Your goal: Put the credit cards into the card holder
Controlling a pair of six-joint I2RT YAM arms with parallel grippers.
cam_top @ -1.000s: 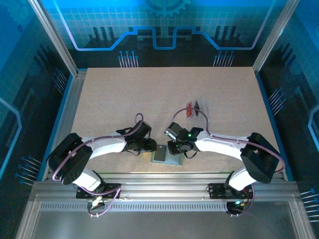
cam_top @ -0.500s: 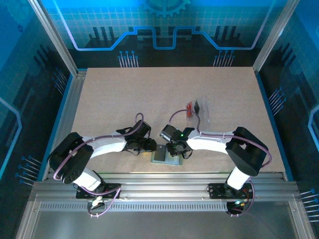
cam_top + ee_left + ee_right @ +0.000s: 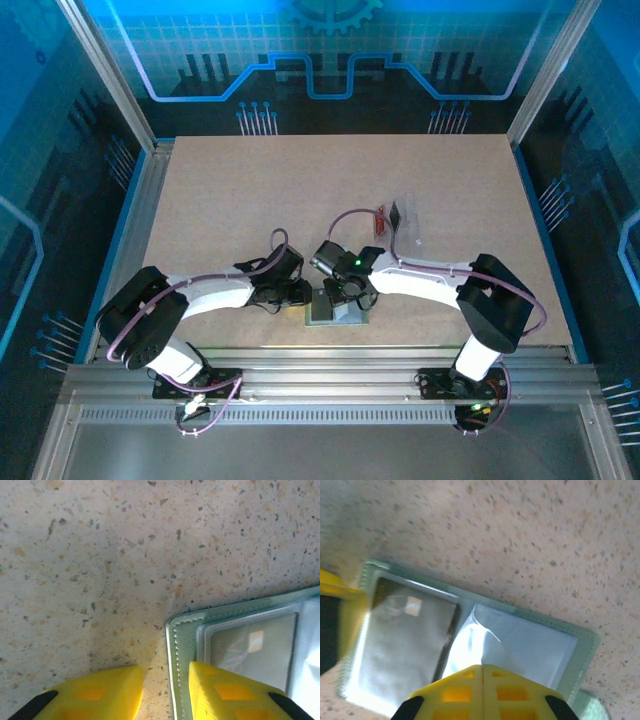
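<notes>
The pale green card holder (image 3: 335, 313) lies open on the table near the front edge. My left gripper (image 3: 165, 696) is open and low over its left rim: one yellow finger (image 3: 95, 695) is over the table, the other over the card holder (image 3: 182, 650). My right gripper (image 3: 482, 672) is shut, and a clear sleeve leaf (image 3: 485, 640) of the card holder (image 3: 585, 642) curls up into its tips. The red card (image 3: 380, 222) and the black card (image 3: 397, 212) lie farther back on the table, apart from both grippers.
A clear crinkly pouch (image 3: 410, 228) lies beside the two cards. The two grippers (image 3: 300, 293) (image 3: 345, 290) sit close together over the holder. The metal rail (image 3: 320, 358) runs just in front of the holder. Bare tabletop stretches to the back and left.
My right gripper has moved left over the holder and closed on the clear sleeve. The left gripper has narrowed slightly and kept its place.
</notes>
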